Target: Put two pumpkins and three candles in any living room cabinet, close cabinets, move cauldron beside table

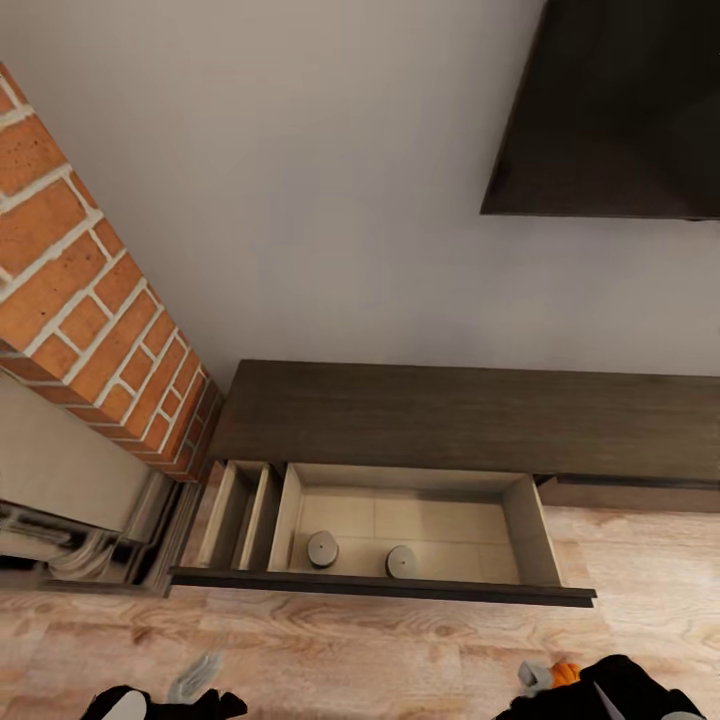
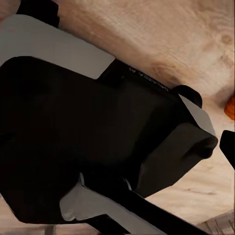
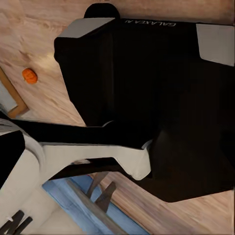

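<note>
you face a pale wall, brick chimney (image 1: pixel 90 300) left, black screen (image 1: pixel 610 100) right, plank floor (image 1: pixel 380 650) below. the cabinet (image 1: pixel 470 415) has a drawer (image 1: pixel 415 525) pulled out holding two candles (image 1: pixel 322 549). your left gripper (image 1: pixel 195 680): jaws unclear. your right gripper (image 1: pixel 545 678) holds nothing. a pumpkin (image 3: pixel 30 75) lies on the floor.
</note>
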Tool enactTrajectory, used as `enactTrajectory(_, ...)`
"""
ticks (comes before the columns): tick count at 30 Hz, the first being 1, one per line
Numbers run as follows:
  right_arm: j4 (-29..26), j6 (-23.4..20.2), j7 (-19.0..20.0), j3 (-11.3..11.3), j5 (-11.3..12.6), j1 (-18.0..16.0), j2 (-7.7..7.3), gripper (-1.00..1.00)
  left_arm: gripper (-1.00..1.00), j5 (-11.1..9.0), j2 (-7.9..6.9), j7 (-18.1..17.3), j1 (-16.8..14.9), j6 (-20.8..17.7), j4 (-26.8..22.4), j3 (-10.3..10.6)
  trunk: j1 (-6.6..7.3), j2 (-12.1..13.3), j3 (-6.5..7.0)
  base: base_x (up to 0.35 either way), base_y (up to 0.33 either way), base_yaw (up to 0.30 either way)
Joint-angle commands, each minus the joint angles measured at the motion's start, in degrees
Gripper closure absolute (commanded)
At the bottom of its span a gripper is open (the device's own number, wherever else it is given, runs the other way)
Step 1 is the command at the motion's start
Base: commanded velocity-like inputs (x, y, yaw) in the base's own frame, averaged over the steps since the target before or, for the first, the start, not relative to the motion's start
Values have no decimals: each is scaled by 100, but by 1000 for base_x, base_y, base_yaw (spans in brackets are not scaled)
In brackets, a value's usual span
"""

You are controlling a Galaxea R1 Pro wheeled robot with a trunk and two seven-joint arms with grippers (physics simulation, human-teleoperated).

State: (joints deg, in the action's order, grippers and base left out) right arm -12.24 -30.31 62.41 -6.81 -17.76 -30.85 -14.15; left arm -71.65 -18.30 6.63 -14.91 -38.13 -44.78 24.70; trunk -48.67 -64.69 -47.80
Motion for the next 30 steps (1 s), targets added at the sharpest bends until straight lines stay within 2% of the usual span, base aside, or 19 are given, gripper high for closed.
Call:
enactTrajectory(1, 11, 43, -134, -48, -43, -1, 55, -100, -100, -8, 10, 60, -3, 45, 104, 20, 22, 39, 15, 0, 0, 0)
enactTrajectory(2, 149, 262, -741, -48, -16, 5, 209, -100, -100, 68, 36, 72, -3, 240, 412, 19, 44, 79, 33, 0, 0, 0)
enactTrajectory(4, 264, 345, -1102, -48, -38, 7, 373, -100, -100, 91, 42, 74, -3, 440, 592, 20, 66, 119, 51, 0, 0, 0)
enactTrajectory(5, 356, 406, -1528, -48, -69, 8, 720, -100, -100, 101, 47, 76, -3, 614, 766, 18, 66, 119, 51, 0, 0, 227)
enactTrajectory(6, 366, 415, -1655, -48, -73, 8, 767, -100, -100, 98, 47, 76, -3, 627, 784, 18, 66, 119, 51, 0, 0, 261)
enactTrajectory(9, 375, 501, -1878, -48, -63, 8, 801, -100, -100, 88, 46, 76, -3, 636, 855, 16, 66, 119, 51, 0, 0, 280)
enactTrajectory(12, 468, 789, -2260, -48, -30, 8, 816, -100, -100, 81, 45, 69, -3, 639, 1084, 11, 66, 119, 51, 0, 0, 294)
enactTrajectory(16, 679, 1156, -2939, -48, -7, 8, 843, -100, -100, 75, 45, 67, -3, 640, 1321, -6, 66, 119, 51, 0, 0, 298)
enactTrajectory(20, 783, 1329, -3713, -55, 5, 8, 1064, -100, -100, 74, 57, 67, -3, 649, 1534, -7, 66, 119, 51, 0, 0, 299)
enactTrajectory(23, 794, 1373, -3975, -56, 2, 8, 1136, -100, -100, 74, 99, 67, -3, 659, 1609, -8, 66, 119, 51, 0, 0, 300)
enactTrajectory(27, 800, 1546, -4282, -64, 6, 8, 1178, -100, -100, 73, 237, 67, -3, 912, 1947, -12, 66, 119, 51, 0, 0, 300)
enactTrajectory(29, 809, 1646, -4500, -66, 22, 8, 1221, -100, -100, 80, 493, 67, -3, 1423, 2334, 5, 66, 119, 51, 0, 0, 300)
enactTrajectory(30, 809, 1652, -4514, -66, 22, 8, 1228, -100, -100, 80, 504, 67, -3, 1451, 2353, 6, 66, 119, 51, 0, 0, 300)
